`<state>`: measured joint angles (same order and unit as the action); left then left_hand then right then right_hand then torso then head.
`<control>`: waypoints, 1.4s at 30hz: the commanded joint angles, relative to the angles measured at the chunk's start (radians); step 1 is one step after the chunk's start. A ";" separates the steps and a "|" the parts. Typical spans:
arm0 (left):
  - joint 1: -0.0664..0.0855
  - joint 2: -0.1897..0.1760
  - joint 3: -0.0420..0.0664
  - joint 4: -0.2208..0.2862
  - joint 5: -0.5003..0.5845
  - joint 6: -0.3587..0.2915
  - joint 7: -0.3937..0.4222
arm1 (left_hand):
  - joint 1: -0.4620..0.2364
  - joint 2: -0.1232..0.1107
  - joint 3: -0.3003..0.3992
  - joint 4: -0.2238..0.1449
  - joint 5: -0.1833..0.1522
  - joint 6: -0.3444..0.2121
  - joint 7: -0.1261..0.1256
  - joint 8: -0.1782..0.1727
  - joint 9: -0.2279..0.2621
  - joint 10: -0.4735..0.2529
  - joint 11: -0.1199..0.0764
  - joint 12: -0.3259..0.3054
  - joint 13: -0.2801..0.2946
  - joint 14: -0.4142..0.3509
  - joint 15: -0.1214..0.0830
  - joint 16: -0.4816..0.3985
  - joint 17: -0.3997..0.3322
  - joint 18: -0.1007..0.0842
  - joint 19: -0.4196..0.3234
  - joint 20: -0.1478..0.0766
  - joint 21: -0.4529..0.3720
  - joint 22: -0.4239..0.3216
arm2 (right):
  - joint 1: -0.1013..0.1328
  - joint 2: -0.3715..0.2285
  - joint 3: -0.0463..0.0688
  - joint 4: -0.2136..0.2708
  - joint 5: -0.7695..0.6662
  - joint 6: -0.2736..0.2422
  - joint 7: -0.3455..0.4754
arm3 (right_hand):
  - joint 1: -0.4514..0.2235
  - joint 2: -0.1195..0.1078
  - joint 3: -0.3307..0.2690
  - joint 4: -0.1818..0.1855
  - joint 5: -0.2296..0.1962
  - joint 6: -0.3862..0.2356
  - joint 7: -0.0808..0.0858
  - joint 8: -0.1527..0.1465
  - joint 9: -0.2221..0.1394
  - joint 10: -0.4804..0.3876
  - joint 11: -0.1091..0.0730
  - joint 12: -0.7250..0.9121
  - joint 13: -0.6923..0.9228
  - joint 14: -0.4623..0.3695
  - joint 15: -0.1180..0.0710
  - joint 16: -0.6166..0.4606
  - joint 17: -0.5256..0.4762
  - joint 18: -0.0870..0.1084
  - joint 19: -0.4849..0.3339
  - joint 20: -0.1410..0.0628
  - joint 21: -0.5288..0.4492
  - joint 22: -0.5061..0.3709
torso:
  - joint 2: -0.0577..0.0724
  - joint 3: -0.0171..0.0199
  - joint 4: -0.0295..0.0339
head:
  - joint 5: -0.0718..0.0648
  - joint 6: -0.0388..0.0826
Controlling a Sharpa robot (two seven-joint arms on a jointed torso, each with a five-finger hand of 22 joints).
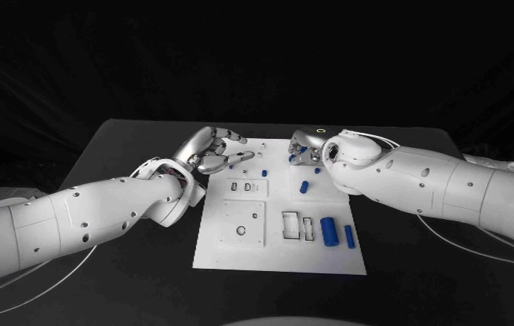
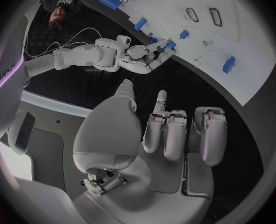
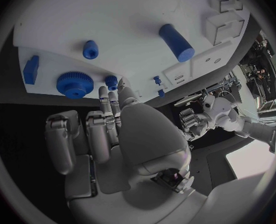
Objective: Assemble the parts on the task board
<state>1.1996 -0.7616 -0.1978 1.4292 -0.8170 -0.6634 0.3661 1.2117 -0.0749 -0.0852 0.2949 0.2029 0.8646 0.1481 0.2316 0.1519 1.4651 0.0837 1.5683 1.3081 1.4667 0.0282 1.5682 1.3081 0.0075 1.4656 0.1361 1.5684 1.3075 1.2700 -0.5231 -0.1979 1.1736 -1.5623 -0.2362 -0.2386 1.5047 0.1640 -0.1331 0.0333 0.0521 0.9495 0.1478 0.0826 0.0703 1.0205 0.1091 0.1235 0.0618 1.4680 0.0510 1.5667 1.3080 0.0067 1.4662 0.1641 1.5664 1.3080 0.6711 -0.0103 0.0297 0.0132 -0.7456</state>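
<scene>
Nearest the robot, the front edge of the white task board [image 1: 278,255] lies bare on the black table [image 1: 128,266]. A little farther up, on the board's right side, two blue cylinders lie side by side — a thick one [image 1: 330,232] and a thinner one [image 1: 349,236] — just right of a pair of narrow rectangular slots [image 1: 293,224]. To their left sits a square raised plate with a small hole [image 1: 242,223], and above it a smaller block with two oval openings [image 1: 247,187].

Mid-board, a short blue peg [image 1: 304,187] lies alone, with a tiny blue piece [image 1: 264,171] beyond it. Both white forearms crowd in here, covering the board's left and right edges.

At the far end, the left hand [image 1: 215,150] hovers over the board's far left corner, fingers curled loosely and apart, nothing visibly in them; a blue part [image 1: 232,165] lies just below its fingertips. The right hand [image 1: 307,146] sits at the far right corner — largely visible to the left of its own wrist in the head view. The right wrist view shows its fingers [image 3: 108,104] extended toward the board edge beside a blue gear [image 3: 74,84]; whether they pinch anything I cannot tell.
</scene>
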 commanded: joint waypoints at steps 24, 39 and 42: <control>0.002 -0.001 0.001 0.001 -0.004 0.011 0.018 | -0.004 0.015 0.004 0.000 -0.004 -0.004 0.000 -0.005 0.000 0.106 -0.001 0.002 0.263 0.104 -0.003 0.003 0.263 -0.007 0.105 0.005 0.002 0.263 | -0.009 0.021 0.002 -0.022 -0.024 0.036 -0.054 | -0.011 0.009 0.004 0.016 -0.004 0.012 0.001 -0.013 -0.001 0.043 -0.006 -0.019 0.000 0.103 -0.017 0.004 0.263 -0.007 0.105 -0.018 0.004 0.263 | -0.001 0.0003 -0.0008 | -0.004 0.001; 0.002 -0.002 0.001 -0.001 -0.004 0.016 0.021 | -0.004 0.016 0.004 0.000 -0.004 -0.005 0.000 -0.005 0.000 0.106 -0.001 0.002 0.263 0.104 -0.003 0.003 0.263 -0.007 0.105 0.005 0.002 0.263 | -0.009 0.022 0.003 -0.021 -0.024 0.033 -0.045 | 0.003 0.042 0.026 0.024 -0.004 0.044 -0.015 -0.003 0.004 0.073 -0.019 -0.027 0.000 0.103 -0.029 0.004 0.263 -0.007 0.105 -0.025 0.004 0.263 | -0.001 0.0002 -0.0002 | -0.006 -0.002; 0.001 -0.001 0.001 -0.002 -0.004 0.016 0.021 | -0.003 0.017 0.004 -0.001 -0.004 -0.005 0.000 -0.005 0.000 0.106 -0.001 0.002 0.263 0.104 -0.003 0.003 0.263 -0.007 0.105 0.005 0.002 0.263 | -0.009 0.022 0.003 -0.024 -0.023 0.029 -0.041 | 0.005 0.042 0.028 0.025 -0.004 0.054 -0.020 0.000 0.005 0.083 -0.024 -0.029 0.000 0.103 -0.036 0.004 0.263 -0.007 0.105 -0.031 0.004 0.263 | -0.001 0.0002 -0.0005 | -0.007 -0.002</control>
<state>1.1998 -0.7644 -0.1976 1.4263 -0.8172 -0.6596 0.3734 1.2078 -0.0710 -0.0852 0.2949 0.2029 0.8646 0.1481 0.2316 0.1516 1.4651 0.0837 1.5683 1.3077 1.4667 0.0283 1.5682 1.3077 0.0074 1.4656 0.1361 1.5684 1.3074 1.2611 -0.5015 -0.1955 1.1512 -1.5706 -0.2132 -0.2834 1.5123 0.1986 -0.1101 0.0569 0.0521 0.9969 0.1253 0.0774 0.0744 1.0966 0.0829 0.0967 0.0619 1.4644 0.0224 1.5667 1.3075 0.0068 1.4645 0.1408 1.5663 1.3075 0.6703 -0.0097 0.0291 0.0061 -0.7469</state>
